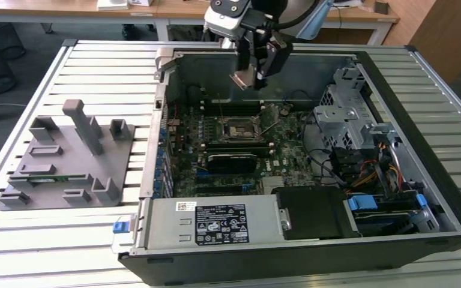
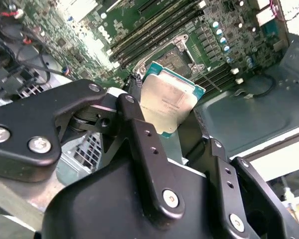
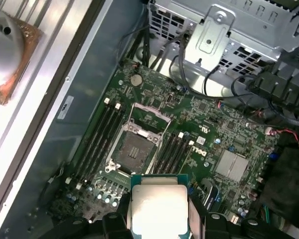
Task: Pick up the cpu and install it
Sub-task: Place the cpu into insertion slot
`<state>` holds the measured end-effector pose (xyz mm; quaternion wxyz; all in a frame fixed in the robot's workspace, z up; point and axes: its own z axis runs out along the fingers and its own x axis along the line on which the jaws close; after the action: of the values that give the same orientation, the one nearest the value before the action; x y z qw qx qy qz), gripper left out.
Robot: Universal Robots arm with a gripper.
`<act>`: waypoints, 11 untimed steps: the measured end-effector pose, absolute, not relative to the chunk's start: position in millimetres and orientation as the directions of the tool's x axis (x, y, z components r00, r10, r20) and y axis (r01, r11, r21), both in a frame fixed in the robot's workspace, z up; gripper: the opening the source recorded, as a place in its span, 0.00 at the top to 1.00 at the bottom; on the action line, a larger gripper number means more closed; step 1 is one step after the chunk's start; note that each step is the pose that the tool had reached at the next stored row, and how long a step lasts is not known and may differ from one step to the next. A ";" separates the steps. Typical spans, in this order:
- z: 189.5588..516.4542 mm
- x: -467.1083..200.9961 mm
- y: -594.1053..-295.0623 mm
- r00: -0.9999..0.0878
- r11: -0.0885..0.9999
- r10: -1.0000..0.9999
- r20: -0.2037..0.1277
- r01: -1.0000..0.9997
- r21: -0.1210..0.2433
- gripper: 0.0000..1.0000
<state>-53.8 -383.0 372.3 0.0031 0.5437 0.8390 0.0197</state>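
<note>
- Pickup done: gripper [image 1: 252,75] clenched on the cpu [image 2: 167,102], holding it in the air.
- Install left: socket [image 3: 134,149] sits open and empty, well below the gripper.

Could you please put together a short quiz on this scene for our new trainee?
1. True or false: the cpu already sits in the motherboard socket.
2. What is the gripper shut on? A the cpu; B a screwdriver; C nothing.
3. Fill in: in the exterior view, the grey fixture tray lies to that view's ___ of the computer case.
Key: 1 false, it is held in the gripper, clear of the socket. 2 A. 3 left.
</note>
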 end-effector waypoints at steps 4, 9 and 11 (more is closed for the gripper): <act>368.8 -53.8 -382.7 -0.352 0.351 0.936 0.016 0.935 0.036 0.46; 365.6 -53.8 -381.0 -0.310 0.309 0.951 0.016 0.950 0.036 0.46; 364.2 -53.8 -380.5 -0.289 0.288 0.957 0.017 0.957 0.037 0.46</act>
<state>-53.8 -380.5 364.2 0.0043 0.5964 0.8025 0.0197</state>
